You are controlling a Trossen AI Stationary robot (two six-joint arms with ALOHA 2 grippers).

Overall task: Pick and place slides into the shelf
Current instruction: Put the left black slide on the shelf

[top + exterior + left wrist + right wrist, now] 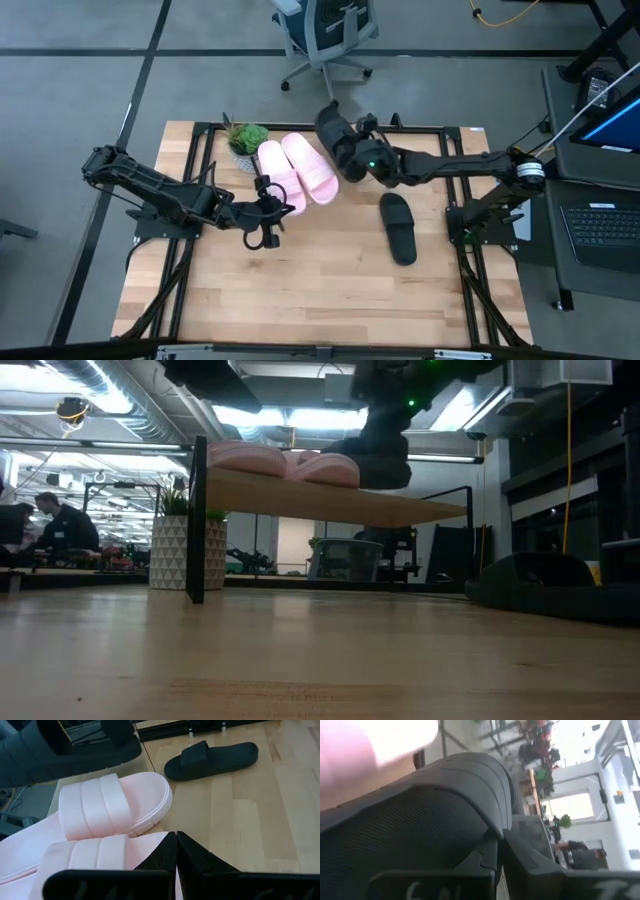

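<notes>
Now the right gripper [345, 150] is clamped on a black slide [334, 135], carrying it to the shelf [330, 503] beside two pink slides [297, 170]; the left gripper [270, 208], closed, waits just beside them.

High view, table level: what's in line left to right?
Potted plant → two pink slides on the shelf → black slide held by the right gripper → second black slide lying flat on the table.
</notes>
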